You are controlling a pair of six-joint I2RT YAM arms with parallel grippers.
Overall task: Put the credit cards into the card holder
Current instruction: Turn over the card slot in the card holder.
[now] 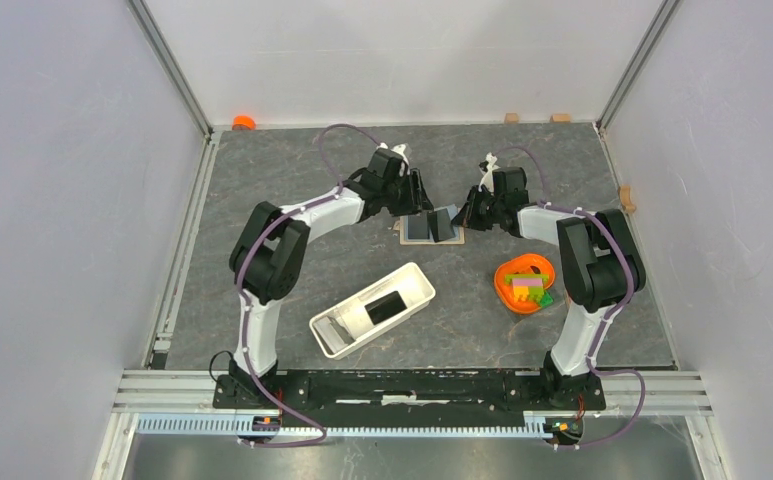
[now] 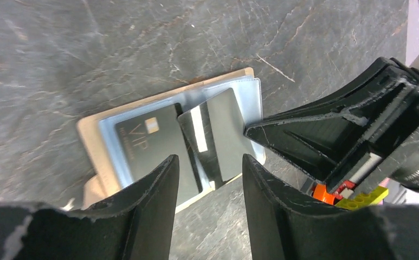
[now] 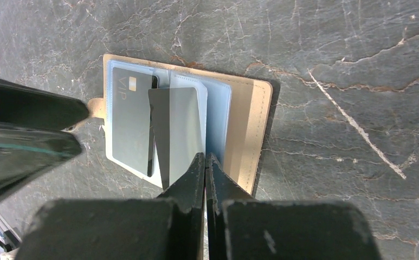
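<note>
— Where's the card?
— Centre frame: a glossy black card [image 3: 177, 124], tilted over the tan card holder's [image 3: 250, 124] clear sleeves, one sleeve's edge pinched by the closed right fingers [image 3: 205, 162]. The left fingers [image 1: 419, 204] are half-spread, hiding its corner.

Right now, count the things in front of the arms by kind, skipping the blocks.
Dark cards: 2, the VIP card and the tilted card
Tan card holder: 1
White tray: 1
Black flat piece in the tray: 1
Orange bowl: 1
Total: 6
</note>
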